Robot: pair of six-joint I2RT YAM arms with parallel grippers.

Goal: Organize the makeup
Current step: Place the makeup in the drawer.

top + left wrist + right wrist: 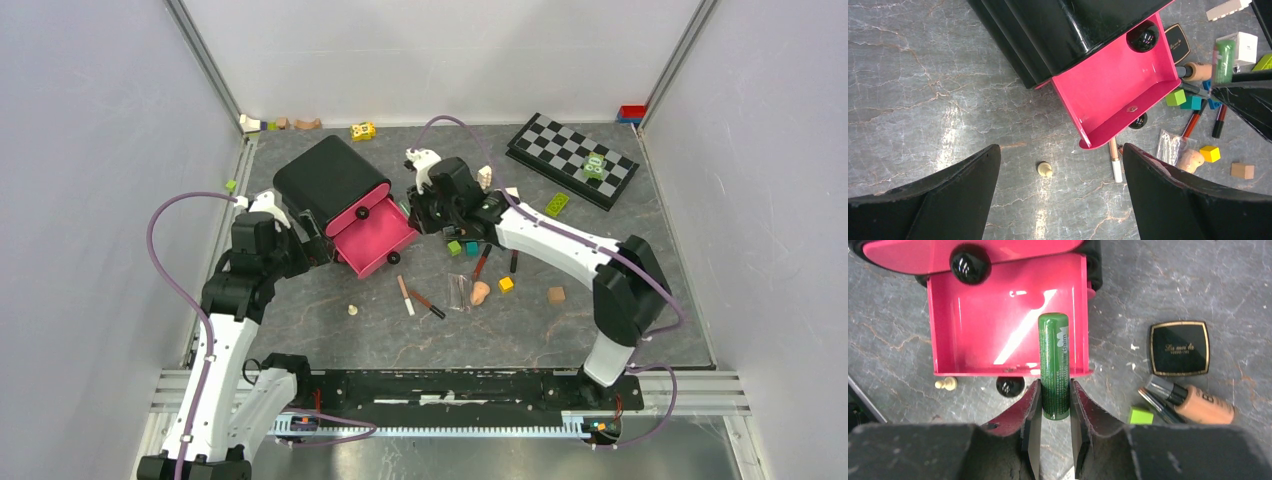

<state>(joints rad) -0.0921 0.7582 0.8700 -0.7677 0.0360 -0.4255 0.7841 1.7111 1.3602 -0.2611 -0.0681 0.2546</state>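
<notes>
Tube of green balm (1054,360) pinched in right hand (1054,412), pointing to 12 o'clock over pink drawer (973,330). Left hand (1060,150) spread wide above bench (923,75). Black compact (1179,348) at 3 o'clock from tube.

2 fingers (1031,409) pinch a green balm tube (1054,365), its upper end over the open pink drawer (968,325). Right of it, a black compact (1179,348) and peach tube (1205,406) lie on the tabletop (1173,280).
</notes>
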